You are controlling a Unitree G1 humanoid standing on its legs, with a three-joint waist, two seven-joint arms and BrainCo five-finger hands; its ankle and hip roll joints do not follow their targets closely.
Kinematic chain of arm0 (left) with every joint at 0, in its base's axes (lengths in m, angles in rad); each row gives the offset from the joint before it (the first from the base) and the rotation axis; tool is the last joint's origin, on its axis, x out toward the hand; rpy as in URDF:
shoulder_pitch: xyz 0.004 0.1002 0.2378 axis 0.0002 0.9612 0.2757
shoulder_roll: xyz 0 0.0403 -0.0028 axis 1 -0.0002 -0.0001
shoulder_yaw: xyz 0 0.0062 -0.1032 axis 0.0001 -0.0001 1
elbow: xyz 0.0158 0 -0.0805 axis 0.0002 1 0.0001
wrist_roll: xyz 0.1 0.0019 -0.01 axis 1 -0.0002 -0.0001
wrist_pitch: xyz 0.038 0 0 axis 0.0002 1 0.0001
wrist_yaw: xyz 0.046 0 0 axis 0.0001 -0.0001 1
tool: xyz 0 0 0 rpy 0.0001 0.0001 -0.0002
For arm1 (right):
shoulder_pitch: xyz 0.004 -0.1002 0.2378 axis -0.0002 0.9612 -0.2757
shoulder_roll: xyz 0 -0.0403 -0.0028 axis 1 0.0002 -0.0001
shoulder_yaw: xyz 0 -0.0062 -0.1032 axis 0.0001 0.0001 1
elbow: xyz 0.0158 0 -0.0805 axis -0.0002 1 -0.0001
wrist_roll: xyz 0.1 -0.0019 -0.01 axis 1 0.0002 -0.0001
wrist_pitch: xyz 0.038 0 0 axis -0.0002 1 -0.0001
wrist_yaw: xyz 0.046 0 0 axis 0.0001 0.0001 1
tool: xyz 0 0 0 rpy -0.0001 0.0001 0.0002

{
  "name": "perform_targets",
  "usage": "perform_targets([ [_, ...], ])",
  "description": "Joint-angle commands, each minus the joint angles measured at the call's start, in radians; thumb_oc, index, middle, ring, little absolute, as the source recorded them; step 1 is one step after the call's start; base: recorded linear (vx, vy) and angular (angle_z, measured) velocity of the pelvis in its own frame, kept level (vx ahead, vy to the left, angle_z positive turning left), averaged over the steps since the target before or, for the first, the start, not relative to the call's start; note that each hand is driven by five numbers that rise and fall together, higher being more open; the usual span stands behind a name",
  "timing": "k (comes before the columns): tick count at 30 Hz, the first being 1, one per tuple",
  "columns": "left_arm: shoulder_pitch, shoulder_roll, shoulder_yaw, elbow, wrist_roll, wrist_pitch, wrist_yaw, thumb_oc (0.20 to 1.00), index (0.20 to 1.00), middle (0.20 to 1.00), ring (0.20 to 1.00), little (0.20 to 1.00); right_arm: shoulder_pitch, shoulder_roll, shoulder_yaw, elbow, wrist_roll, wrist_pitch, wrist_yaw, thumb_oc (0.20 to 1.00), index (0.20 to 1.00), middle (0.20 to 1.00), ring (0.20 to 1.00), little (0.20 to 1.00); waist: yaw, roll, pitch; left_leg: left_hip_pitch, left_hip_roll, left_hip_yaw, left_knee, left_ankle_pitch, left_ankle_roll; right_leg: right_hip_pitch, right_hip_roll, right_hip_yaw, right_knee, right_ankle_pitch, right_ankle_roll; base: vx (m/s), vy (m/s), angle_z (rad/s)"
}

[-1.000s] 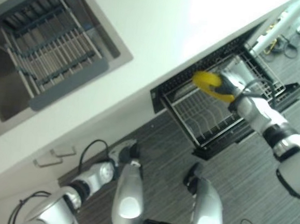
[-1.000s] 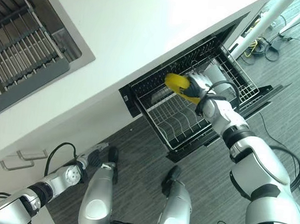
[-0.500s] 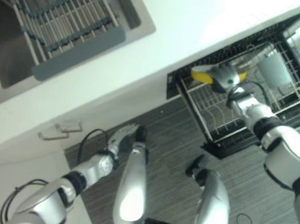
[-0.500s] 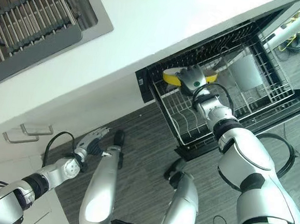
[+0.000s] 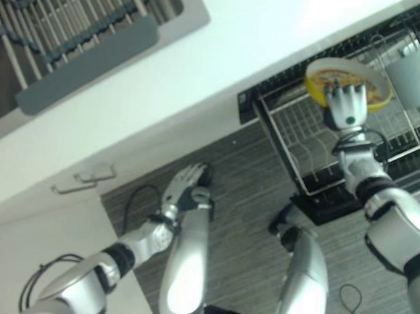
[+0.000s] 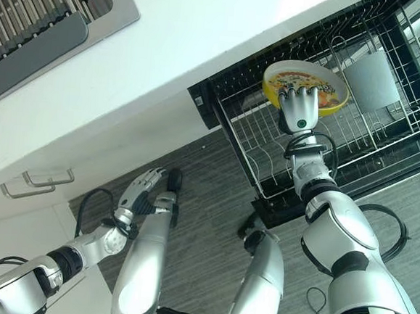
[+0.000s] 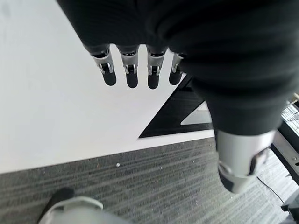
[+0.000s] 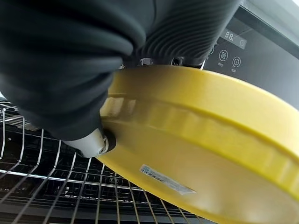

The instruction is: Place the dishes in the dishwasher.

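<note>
Yellow plastic is showing over the pulled-out dishwasher rack (image 6: 321, 137): the right hand (image 6: 299, 109) is gripping a shallow yellow bowl (image 6: 324, 90) by its near rim, fingers lying across the printed inside and the thumb pressing the underside, as the right wrist view shows. The bowl is hanging above the wire tines, near the back of the rack, not resting on them yet. A grey tumbler (image 6: 374, 77) is standing in the rack just beside it, on the far side.

To do this well, the hand is probably needing to lay the bowl down flat on the rack, printed inside up, keeping clear of the tumbler, and to let go only once the bowl is resting on the wire.

The left hand (image 5: 183, 188) is hanging idle low by the white cabinet (image 5: 13, 258), fingers straight and spread, gripping nothing.
</note>
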Motion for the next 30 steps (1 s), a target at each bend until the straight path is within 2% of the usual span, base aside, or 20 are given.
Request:
perform_targets([
  [1, 0.017, -0.011, 0.011, -0.06, 0.028, -0.043, 0.059, 1.0, 1.0, 1.0, 1.0, 1.0, -0.091, -0.06, -0.05, 0.045, 0.132, 0.073, -0.059, 0.2, 0.2, 0.2, 0.2, 0.2, 0.004, 0.057, -0.025, -0.043, -0.061, -0.011, 0.031, -0.05, 0.103, 0.013, 0.07, 0.026, 0.035, 0.014, 0.005, -0.03, 0.03, 0.04],
  [5, 0.019, -0.009, 0.012, -0.103, 0.024, -0.024, 0.065, 1.0, 1.0, 1.0, 1.0, 1.0, -0.069, -0.056, -0.093, 0.057, 0.176, 0.055, -0.054, 0.2, 0.2, 0.2, 0.2, 0.2, 0.002, 0.066, -0.025, -0.058, -0.066, -0.008, 0.025, -0.048, 0.104, -0.002, 0.068, 0.025, 0.032, 0.017, 0.005, -0.02, 0.023, 0.07],
  [6, 0.013, -0.012, 0.013, -0.108, 0.019, -0.023, 0.06, 1.0, 1.0, 1.0, 1.0, 1.0, -0.07, -0.051, -0.105, 0.063, 0.177, 0.021, -0.052, 0.209, 0.209, 0.209, 0.209, 0.209, 0.002, 0.07, -0.025, -0.06, -0.069, -0.006, 0.023, -0.047, 0.104, -0.004, 0.066, 0.024, 0.028, 0.019, 0.005, -0.02, 0.021, 0.06],
  [7, 0.01, -0.013, 0.011, -0.111, 0.015, -0.024, 0.06, 1.0, 1.0, 1.0, 1.0, 1.0, -0.073, -0.048, -0.11, 0.063, 0.193, -0.003, -0.04, 1.0, 1.0, 1.0, 1.0, 1.0, 0.002, 0.072, -0.025, -0.062, -0.07, -0.006, 0.023, -0.047, 0.104, -0.006, 0.065, 0.024, 0.026, 0.02, 0.005, 0.0, 0.0, 0.0],
  [8, 0.006, -0.018, 0.008, -0.12, 0.014, -0.021, 0.06, 1.0, 1.0, 1.0, 1.0, 1.0, -0.076, -0.038, -0.124, 0.062, 0.222, -0.07, -0.05, 1.0, 1.0, 1.0, 1.0, 1.0, 0.003, 0.077, -0.025, -0.065, -0.073, -0.004, 0.018, -0.044, 0.103, -0.009, 0.064, 0.023, 0.021, 0.022, 0.005, -0.03, 0.037, 0.0],
  [9, 0.002, -0.025, 0.003, -0.122, 0.009, -0.019, 0.064, 1.0, 1.0, 1.0, 1.0, 1.0, -0.089, -0.022, -0.129, 0.06, 0.18, -0.113, -0.014, 1.0, 1.0, 1.0, 1.0, 1.0, 0.005, 0.082, -0.025, -0.066, -0.076, -0.003, 0.016, -0.044, 0.102, -0.011, 0.062, 0.024, 0.017, 0.022, 0.005, -0.03, 0.045, -0.01],
  [11, -0.001, -0.034, 0.011, -0.133, 0.007, -0.014, 0.055, 1.0, 1.0, 1.0, 1.0, 1.0, -0.084, -0.011, -0.128, 0.055, 0.18, -0.159, 0.024, 1.0, 1.0, 1.0, 1.0, 1.0, 0.007, 0.089, -0.025, -0.071, -0.076, -0.002, 0.014, -0.042, 0.103, -0.018, 0.059, 0.024, 0.02, 0.023, 0.004, -0.01, 0.02, 0.0],
  [12, -0.003, -0.041, 0.013, -0.133, 0.006, -0.011, 0.052, 1.0, 1.0, 1.0, 1.0, 1.0, -0.064, 0.003, -0.135, 0.059, 0.233, -0.237, 0.084, 1.0, 1.0, 1.0, 1.0, 1.0, 0.009, 0.09, -0.025, -0.071, -0.08, -0.001, 0.009, -0.041, 0.102, -0.016, 0.057, 0.02, 0.015, 0.022, 0.003, 0.0, 0.0, 0.0],
  [13, -0.004, -0.042, 0.013, -0.133, 0.006, -0.012, 0.052, 1.0, 1.0, 1.0, 1.0, 1.0, -0.064, 0.006, -0.136, 0.06, 0.244, -0.248, 0.099, 1.0, 1.0, 1.0, 1.0, 1.0, 0.01, 0.09, -0.025, -0.07, -0.081, -0.001, 0.008, -0.04, 0.101, -0.015, 0.056, 0.02, 0.013, 0.022, 0.003, -0.02, -0.001, 0.04],
  [15, -0.004, -0.041, 0.015, -0.14, 0.006, -0.016, 0.045, 1.0, 1.0, 1.0, 1.0, 1.0, -0.066, 0.023, -0.146, 0.066, 0.43, -0.326, 0.301, 1.0, 1.0, 1.0, 1.0, 1.0, 0.013, 0.094, -0.025, -0.066, -0.083, -0.001, 0.001, -0.038, 0.099, -0.012, 0.055, 0.018, 0.006, 0.024, 0.001, 0.0, 0.0, 0.0],
  [16, -0.004, -0.039, 0.025, -0.155, 0.0, -0.011, 0.032, 1.0, 1.0, 1.0, 1.0, 1.0, -0.041, 0.045, -0.166, 0.074, 0.568, -0.322, 0.463, 1.0, 1.0, 1.0, 1.0, 1.0, 0.013, 0.095, -0.025, -0.06, -0.081, 0.002, -0.004, -0.036, 0.097, -0.009, 0.054, 0.018, 0.005, 0.023, -0.002, 0.0, 0.0, 0.0],
  [18, 0.001, -0.031, 0.04, -0.18, -0.01, 0.006, 0.017, 1.0, 1.0, 1.0, 1.0, 1.0, 0.027, 0.059, -0.196, 0.08, 0.707, -0.339, 0.531, 1.0, 1.0, 1.0, 1.0, 1.0, 0.008, 0.089, -0.025, -0.055, -0.078, 0.005, -0.003, -0.038, 0.098, -0.007, 0.055, 0.022, 0.009, 0.021, -0.005, 0.0, 0.0, 0.0],
  [20, -0.006, -0.025, 0.052, -0.194, -0.028, 0.018, 0.006, 1.0, 1.0, 1.0, 1.0, 1.0, 0.055, 0.08, -0.257, 0.077, 0.767, -0.341, 0.538, 1.0, 1.0, 1.0, 1.0, 1.0, 0.0, 0.086, -0.025, -0.057, -0.077, 0.007, 0.007, -0.041, 0.099, -0.013, 0.059, 0.029, 0.018, 0.019, -0.008, 0.0, 0.018, 0.0],
  [22, -0.009, -0.026, 0.057, -0.196, -0.033, 0.02, 0.005, 1.0, 1.0, 1.0, 1.0, 1.0, 0.061, 0.086, -0.288, 0.079, 0.744, -0.348, 0.525, 1.0, 1.0, 1.0, 1.0, 1.0, -0.003, 0.087, -0.025, -0.058, -0.075, 0.01, 0.005, -0.039, 0.097, -0.016, 0.06, 0.032, 0.019, 0.02, -0.008, -0.02, 0.043, -0.02],
  [24, -0.015, -0.045, 0.06, -0.184, -0.036, 0.032, 0.011, 1.0, 1.0, 1.0, 1.0, 1.0, 0.063, 0.096, -0.318, 0.076, 0.722, -0.372, 0.47, 1.0, 1.0, 1.0, 1.0, 1.0, -0.007, 0.09, -0.025, -0.055, -0.075, 0.015, -0.006, -0.028, 0.094, -0.016, 0.065, 0.035, 0.016, 0.023, -0.008, -0.03, 0.048, -0.02],
  [25, -0.015, -0.055, 0.059, -0.173, -0.035, 0.032, 0.015, 1.0, 1.0, 1.0, 1.0, 1.0, 0.059, 0.098, -0.326, 0.072, 0.759, -0.39, 0.454, 1.0, 1.0, 1.0, 1.0, 1.0, -0.008, 0.092, -0.025, -0.05, -0.075, 0.017, -0.011, -0.024, 0.093, -0.013, 0.066, 0.037, 0.012, 0.025, -0.008, -0.03, 0.045, -0.04],
  [27, -0.016, -0.075, 0.058, -0.152, -0.035, 0.041, 0.023, 1.0, 1.0, 1.0, 1.0, 1.0, 0.05, 0.115, -0.362, 0.061, 0.949, -0.447, 0.423, 1.0, 1.0, 1.0, 1.0, 1.0, -0.01, 0.095, -0.025, -0.032, -0.074, 0.021, -0.024, -0.018, 0.092, 0.002, 0.068, 0.04, 0.004, 0.028, -0.008, -0.02, 0.041, -0.03],
  [28, -0.014, -0.08, 0.059, -0.147, -0.035, 0.046, 0.022, 1.0, 1.0, 1.0, 1.0, 1.0, 0.045, 0.129, -0.395, 0.05, 0.996, -0.474, 0.403, 1.0, 1.0, 1.0, 1.0, 1.0, -0.011, 0.096, -0.025, -0.019, -0.074, 0.023, -0.03, -0.017, 0.089, 0.011, 0.069, 0.043, -0.002, 0.028, -0.009, -0.02, 0.055, 0.0],
  [29, -0.011, -0.088, 0.064, -0.137, -0.036, 0.054, 0.02, 1.0, 1.0, 1.0, 1.0, 1.0, 0.038, 0.15, -0.452, 0.027, 1.018, -0.529, 0.34, 1.0, 1.0, 1.0, 1.0, 1.0, -0.014, 0.098, -0.025, 0.002, -0.074, 0.028, -0.043, -0.015, 0.086, 0.03, 0.071, 0.047, -0.016, 0.028, -0.008, -0.04, 0.094, -0.05],
  [30, -0.004, -0.103, 0.07, -0.109, -0.035, 0.058, 0.021, 1.0, 1.0, 1.0, 1.0, 1.0, 0.036, 0.177, -0.494, -0.011, 0.988, -0.55, 0.307, 1.0, 1.0, 1.0, 1.0, 1.0, -0.02, 0.098, -0.025, 0.041, -0.073, 0.043, -0.073, -0.007, 0.08, 0.061, 0.076, 0.052, -0.047, 0.033, -0.006, -0.05, 0.122, -0.12],
])
